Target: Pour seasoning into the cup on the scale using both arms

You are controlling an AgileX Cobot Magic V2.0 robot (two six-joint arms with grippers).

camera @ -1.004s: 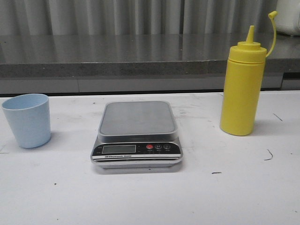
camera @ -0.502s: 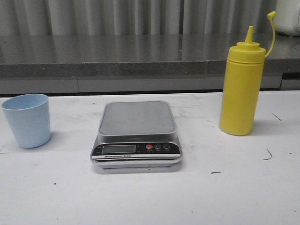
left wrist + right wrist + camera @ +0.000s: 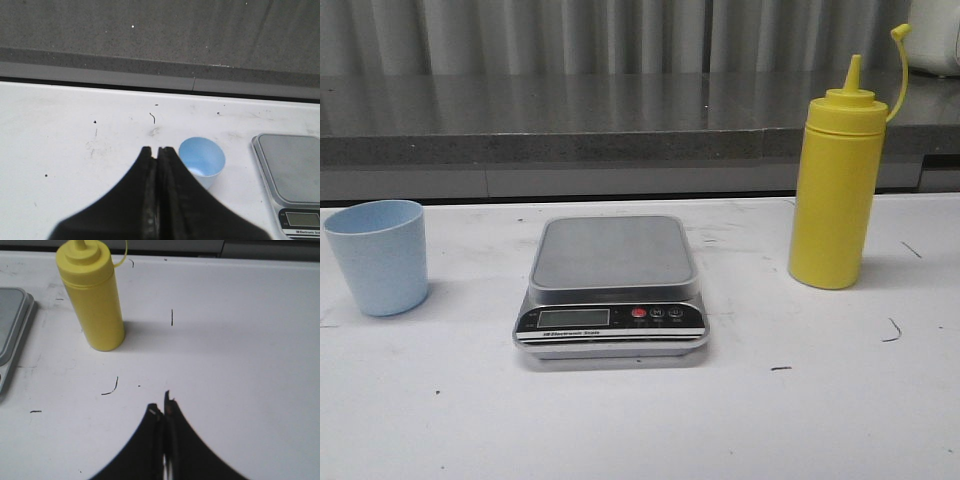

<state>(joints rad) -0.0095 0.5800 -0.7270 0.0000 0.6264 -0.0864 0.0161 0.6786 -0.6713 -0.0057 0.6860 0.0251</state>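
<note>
The pale blue cup (image 3: 378, 256) stands empty on the white table at the left. The scale (image 3: 612, 285) sits in the middle with a bare grey platform. The yellow seasoning bottle (image 3: 837, 186) stands upright at the right, nozzle uncapped, cap strap curling up beside it. No gripper shows in the front view. In the left wrist view my left gripper (image 3: 156, 149) is shut and empty, above the table, with the cup (image 3: 201, 161) just beside its tips and the scale (image 3: 292, 172) beyond. In the right wrist view my right gripper (image 3: 162, 405) is shut and empty, well short of the bottle (image 3: 96, 297).
A dark grey ledge (image 3: 570, 125) runs along the table's back edge. A white object (image 3: 935, 35) sits on it at the far right. Small black marks dot the table (image 3: 225, 330) near the bottle.
</note>
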